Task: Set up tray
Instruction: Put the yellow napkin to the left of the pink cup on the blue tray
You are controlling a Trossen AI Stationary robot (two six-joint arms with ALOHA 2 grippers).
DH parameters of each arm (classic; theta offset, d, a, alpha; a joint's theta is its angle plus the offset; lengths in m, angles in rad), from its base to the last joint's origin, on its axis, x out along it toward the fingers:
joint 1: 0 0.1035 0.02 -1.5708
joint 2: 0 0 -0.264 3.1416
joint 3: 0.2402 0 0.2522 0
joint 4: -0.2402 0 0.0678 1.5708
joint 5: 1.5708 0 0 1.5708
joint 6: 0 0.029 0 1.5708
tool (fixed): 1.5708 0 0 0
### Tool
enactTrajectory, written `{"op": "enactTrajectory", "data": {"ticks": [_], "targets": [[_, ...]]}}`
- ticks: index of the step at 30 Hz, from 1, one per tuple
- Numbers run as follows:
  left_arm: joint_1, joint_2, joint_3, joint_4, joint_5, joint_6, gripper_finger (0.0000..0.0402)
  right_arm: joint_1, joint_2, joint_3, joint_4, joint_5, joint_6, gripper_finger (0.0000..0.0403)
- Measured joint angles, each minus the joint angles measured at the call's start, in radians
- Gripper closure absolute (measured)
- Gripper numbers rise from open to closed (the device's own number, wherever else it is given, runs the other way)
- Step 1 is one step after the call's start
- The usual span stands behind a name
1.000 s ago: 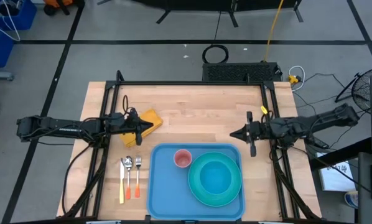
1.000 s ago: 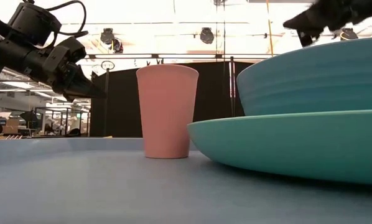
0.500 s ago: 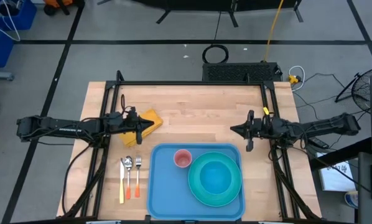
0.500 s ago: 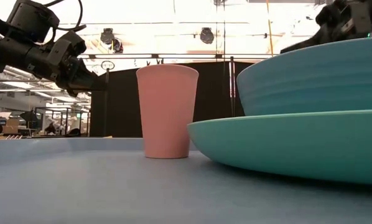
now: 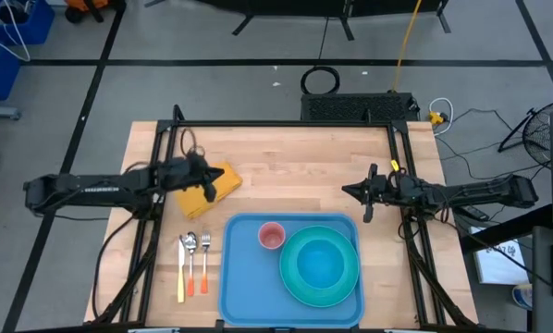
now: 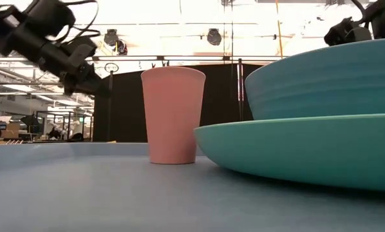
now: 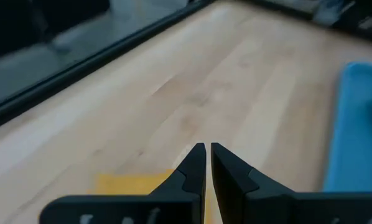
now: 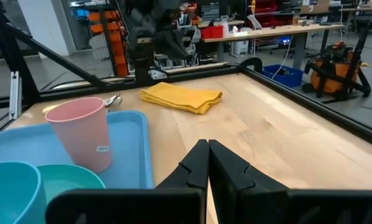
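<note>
Hovering over yellow cloth (image 5: 218, 179): left gripper (image 5: 208, 188), fingers nearly together, holding nothing. Right gripper (image 5: 353, 193) closed, empty, above bare wood. Tray (image 5: 242, 268) between and below both grippers, near table front edge; carries cup (image 5: 272, 236), plate (image 5: 301, 285), bowl (image 5: 321, 264).

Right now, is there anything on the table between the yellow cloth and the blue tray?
No. In the high view only bare wood lies between the yellow cloth and the tray; the cutlery sits off to the tray's side.
</note>
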Motion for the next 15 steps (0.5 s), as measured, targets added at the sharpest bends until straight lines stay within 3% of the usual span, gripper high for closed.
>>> {"op": "enactTrajectory", "data": {"ticks": [5, 11, 15], "targets": [[0.106, 0.144, 0.280, -0.332, 0.002, 0.098, 0.0376, 0.000, 0.000, -0.001, 0.000, 0.001, -0.036, 0.0403], [0.235, 0.388, 0.493, -0.485, 0.004, 0.221, 0.0375, 0.000, 0.000, -0.002, 0.001, 0.001, -0.076, 0.0403], [0.368, 0.561, 0.563, -0.564, 0.164, 0.206, 0.0353, 0.000, 0.000, -0.002, 0.001, 0.001, -0.076, 0.0403]]}}
